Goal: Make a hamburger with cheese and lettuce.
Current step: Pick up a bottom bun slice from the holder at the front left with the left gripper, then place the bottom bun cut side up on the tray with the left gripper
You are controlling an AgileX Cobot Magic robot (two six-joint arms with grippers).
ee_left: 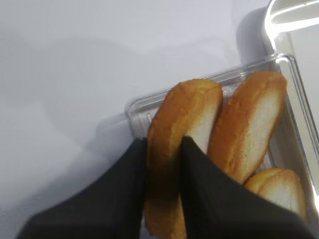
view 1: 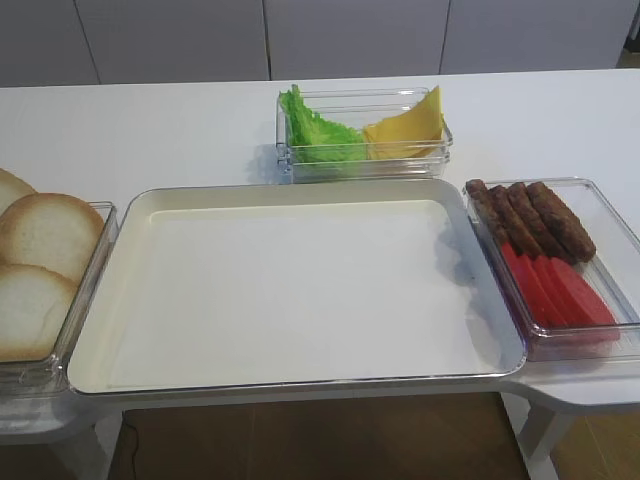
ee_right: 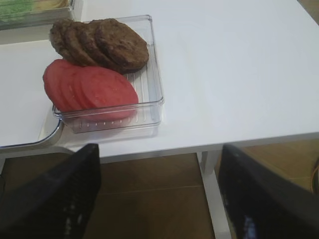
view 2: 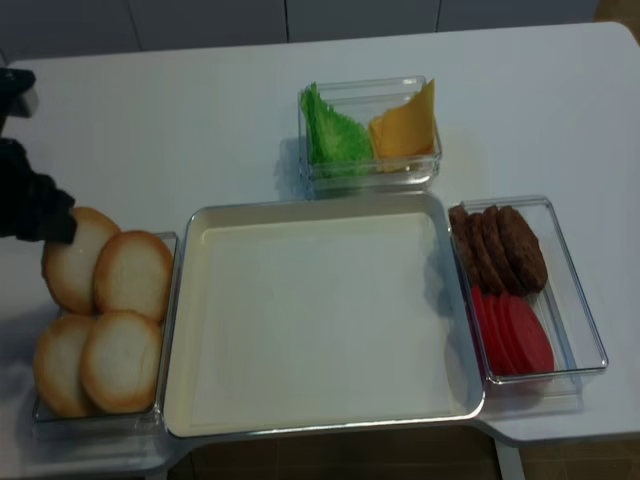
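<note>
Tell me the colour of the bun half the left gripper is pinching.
Golden-brown crust, pale cream face on the bun half; clearest in the left wrist view.

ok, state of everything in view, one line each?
left gripper: shut on bun half
bun half: gripped on edge, over its container
other bun halves: leaning in clear container
tray: bare
lettuce: in clear box, beside cheese
cheese: stacked, propped in same box
patties: overlapped in container
red slices: overlapped in front of patties
right gripper: open, holding nothing
</note>
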